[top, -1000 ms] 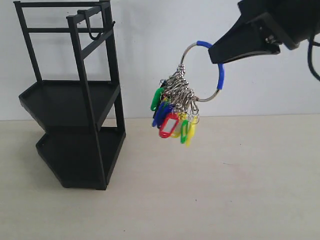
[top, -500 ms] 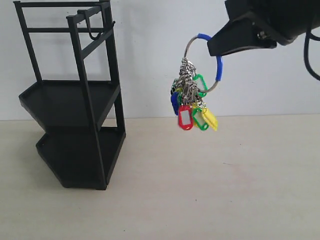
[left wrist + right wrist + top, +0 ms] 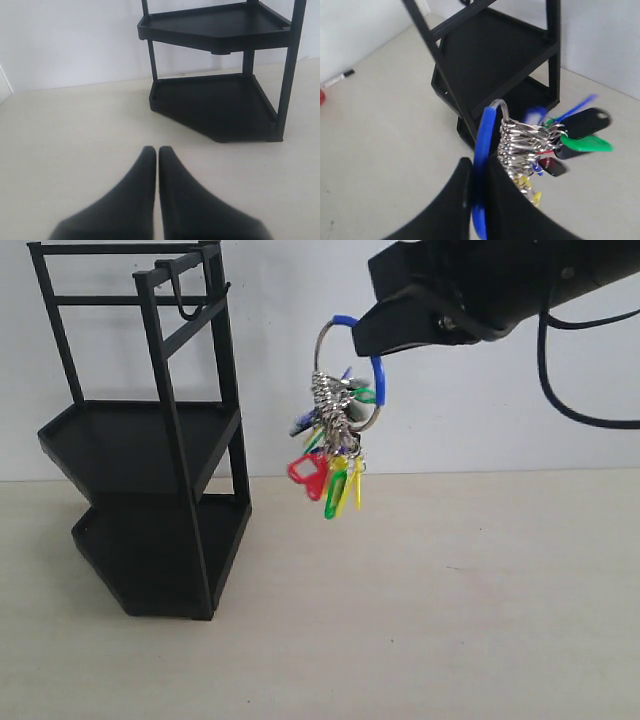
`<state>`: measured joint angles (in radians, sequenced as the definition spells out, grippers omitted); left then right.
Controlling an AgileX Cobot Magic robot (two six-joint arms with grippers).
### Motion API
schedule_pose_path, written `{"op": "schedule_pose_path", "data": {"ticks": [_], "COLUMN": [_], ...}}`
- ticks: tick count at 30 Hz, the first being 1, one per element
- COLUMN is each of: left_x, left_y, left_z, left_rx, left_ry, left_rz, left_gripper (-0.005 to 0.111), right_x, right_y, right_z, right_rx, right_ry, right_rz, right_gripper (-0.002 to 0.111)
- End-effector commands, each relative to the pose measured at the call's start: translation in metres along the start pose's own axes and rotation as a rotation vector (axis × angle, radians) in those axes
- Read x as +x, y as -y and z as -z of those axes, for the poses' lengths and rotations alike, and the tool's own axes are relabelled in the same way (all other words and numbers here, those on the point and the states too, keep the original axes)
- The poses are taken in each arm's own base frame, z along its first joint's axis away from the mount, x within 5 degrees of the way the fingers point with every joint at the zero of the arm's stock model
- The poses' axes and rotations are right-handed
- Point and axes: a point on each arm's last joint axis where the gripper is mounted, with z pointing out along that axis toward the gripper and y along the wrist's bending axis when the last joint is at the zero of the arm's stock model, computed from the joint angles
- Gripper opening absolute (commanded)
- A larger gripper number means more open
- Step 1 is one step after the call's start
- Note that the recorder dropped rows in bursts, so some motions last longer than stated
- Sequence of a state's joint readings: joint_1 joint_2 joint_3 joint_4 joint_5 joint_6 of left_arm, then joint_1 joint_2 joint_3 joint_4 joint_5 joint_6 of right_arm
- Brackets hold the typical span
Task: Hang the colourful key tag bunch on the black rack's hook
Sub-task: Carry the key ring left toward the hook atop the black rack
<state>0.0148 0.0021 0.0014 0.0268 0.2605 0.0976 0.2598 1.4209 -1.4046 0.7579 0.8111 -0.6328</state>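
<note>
The colourful key tag bunch (image 3: 333, 445) hangs in the air from its blue loop (image 3: 377, 368), which my right gripper (image 3: 365, 340) is shut on. The tags swing below the loop, to the right of the black rack (image 3: 150, 430). The hook (image 3: 185, 295) hangs from the rack's top bar, well left of the bunch. In the right wrist view the blue loop (image 3: 482, 150) runs between the shut fingers, with the tags (image 3: 555, 142) in front of the rack (image 3: 490, 60). My left gripper (image 3: 157, 150) is shut on nothing, low over the table, facing the rack (image 3: 220, 75).
The pale table (image 3: 420, 620) stretches in front of and right of the rack. A white wall (image 3: 280, 340) stands behind. A marker pen (image 3: 337, 78) lies on the table left of the rack in the right wrist view.
My right gripper has carried the bunch leftward, toward the rack. The tags swing under the loop as it moves. The rack has stayed put.
</note>
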Motion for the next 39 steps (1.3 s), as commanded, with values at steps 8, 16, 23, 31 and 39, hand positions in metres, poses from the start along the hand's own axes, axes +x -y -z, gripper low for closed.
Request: {"op": "schedule_pose_path", "data": {"ticks": [8, 16, 23, 31, 39], "left_x": [-0.001, -0.001, -0.001, -0.001, -0.001], "left_y": [0.0, 0.0, 0.0, 0.0, 0.0], "left_z": [0.0, 0.0, 0.0, 0.0, 0.0], "left_rx": [0.001, 0.001, 0.001, 0.001, 0.001], "left_ry": [0.009, 0.009, 0.009, 0.009, 0.009], "left_rz": [0.004, 0.004, 0.004, 0.004, 0.004], "left_gripper": [0.004, 0.004, 0.004, 0.004, 0.004], "right_x": [-0.011, -0.016, -0.019, -0.021, -0.028], "right_y": [0.011, 0.01, 0.004, -0.002, -0.004], "right_z": [0.003, 0.002, -0.001, -0.004, -0.006], "right_rx": [0.104, 0.104, 0.101, 0.07, 0.093], "right_ry": [0.127, 0.181, 0.215, 0.235, 0.319], "right_rz": [-0.177, -0.205, -0.165, -0.221, -0.251], "right_gripper": [0.0, 0.0, 0.0, 0.0, 0.0]}}
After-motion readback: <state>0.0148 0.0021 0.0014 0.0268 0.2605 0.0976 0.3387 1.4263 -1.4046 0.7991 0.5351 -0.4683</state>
